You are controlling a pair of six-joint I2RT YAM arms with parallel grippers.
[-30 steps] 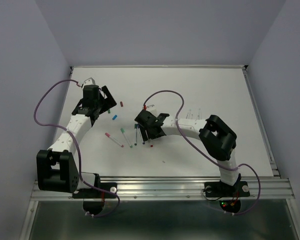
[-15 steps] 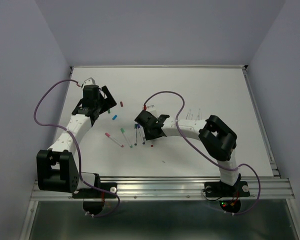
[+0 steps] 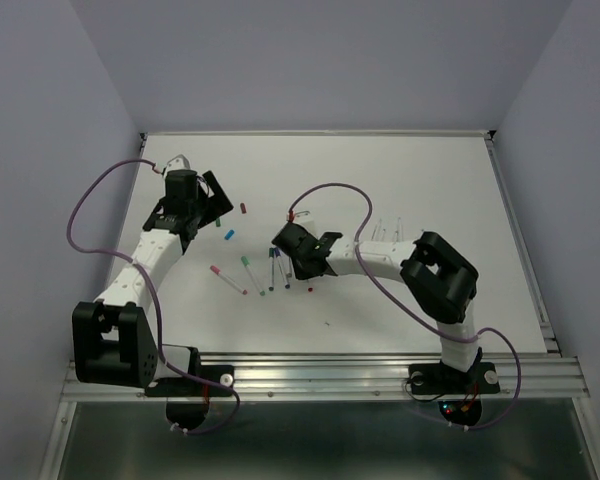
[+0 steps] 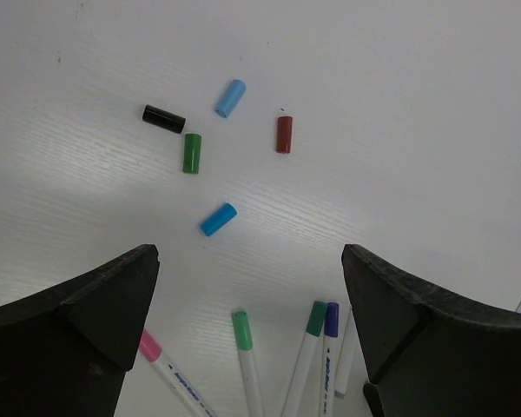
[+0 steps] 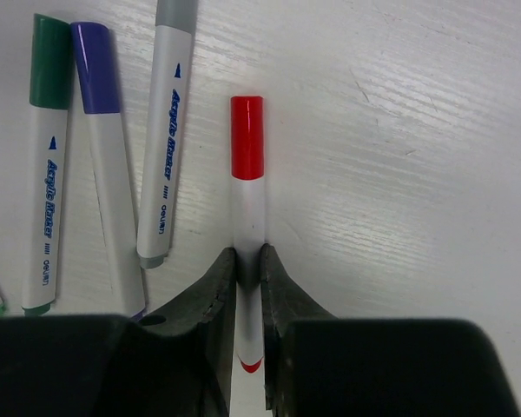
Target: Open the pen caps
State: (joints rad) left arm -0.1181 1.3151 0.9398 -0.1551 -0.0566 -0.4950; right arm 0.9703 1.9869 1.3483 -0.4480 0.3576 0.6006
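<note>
Red pen (image 5: 247,221): white barrel, near the middle of the table, pointing straight out from the right claw (image 5: 247,271).
Red cap (image 5: 247,137): seated on the pen's far end, not pulled off.
Right claw: clenched on the red pen's barrel below the cap, with 1 finger (image 5: 215,300) pressed to each side. The pen is still lying on the surface.
Neighbour pens: 3 in a row to the left of the red one. The grey pen (image 5: 167,139) is just beside it, then the purple pen (image 5: 104,165), then the green pen (image 5: 47,165). All are capped, roughly parallel, and clear of the claw.
Loose caps: 5 scattered on the table beyond the left claw (image 4: 247,261), none touching another.
- black cap (image 4: 163,118) and green cap (image 4: 191,153) are near each other
- light blue cap (image 4: 230,97) lies farthest out
- dark red cap (image 4: 284,134) lies off to the right
- blue cap (image 4: 218,219) lies nearest the claw
Other pens: the pink pen (image 4: 161,358) and the light green pen (image 4: 243,343) are both capped. They lie at the lower edge of the left wrist view, between the fingers.
Left claw: released, fingers spread wide with nothing between them. It hovers over the far-left part of the table, well apart from the right claw.
Table (image 3: 430,200): white and flat.
</note>
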